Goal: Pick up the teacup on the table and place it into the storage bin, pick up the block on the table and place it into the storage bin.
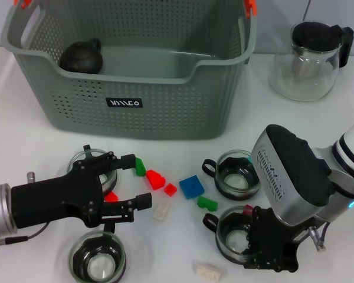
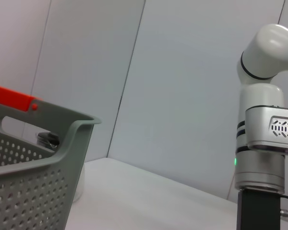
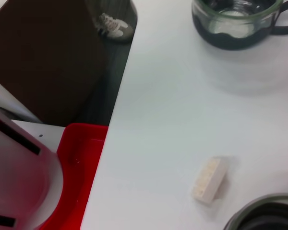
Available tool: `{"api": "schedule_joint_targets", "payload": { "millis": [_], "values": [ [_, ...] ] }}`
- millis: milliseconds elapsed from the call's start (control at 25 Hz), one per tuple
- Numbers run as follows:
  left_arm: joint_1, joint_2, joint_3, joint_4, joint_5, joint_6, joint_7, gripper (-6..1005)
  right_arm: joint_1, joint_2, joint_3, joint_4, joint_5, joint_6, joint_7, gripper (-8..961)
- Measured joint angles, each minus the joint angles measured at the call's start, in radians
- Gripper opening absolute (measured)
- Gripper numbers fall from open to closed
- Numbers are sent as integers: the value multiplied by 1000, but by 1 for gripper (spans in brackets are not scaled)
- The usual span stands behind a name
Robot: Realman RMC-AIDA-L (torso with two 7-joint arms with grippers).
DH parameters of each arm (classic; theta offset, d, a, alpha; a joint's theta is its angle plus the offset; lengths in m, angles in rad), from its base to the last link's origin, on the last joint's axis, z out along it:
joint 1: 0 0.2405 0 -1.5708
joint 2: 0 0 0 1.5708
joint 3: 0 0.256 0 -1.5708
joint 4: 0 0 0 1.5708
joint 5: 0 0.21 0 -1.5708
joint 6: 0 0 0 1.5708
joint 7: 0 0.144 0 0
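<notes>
The grey perforated storage bin stands at the back, with a round black object inside; its rim shows in the left wrist view. Several glass teacups sit on the table: one under my left arm, one at the front left, one at centre right, one with my right gripper closing on its rim. My left gripper is open, level with a green block and a red block. A white block lies near the front edge.
More blocks lie between the arms: blue, green, small red and one white. A glass teapot with a black lid stands at the back right. The table's front edge drops off close by.
</notes>
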Motion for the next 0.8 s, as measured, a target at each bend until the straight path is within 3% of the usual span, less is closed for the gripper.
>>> {"api": "schedule_joint_targets", "payload": {
  "millis": [200, 440, 800],
  "values": [
    [0, 1, 0, 0, -2, 0, 0, 905, -8, 0, 3, -13, 2, -4, 3, 64],
    [2, 4, -1, 0, -2, 0, 0, 904, -15, -3, 43, -65, 4, -64, 27, 63],
    [16, 5, -2, 4, 3, 1, 8, 903, 3, -4, 282, -175, 23, -295, 52, 64]
  ]
}}
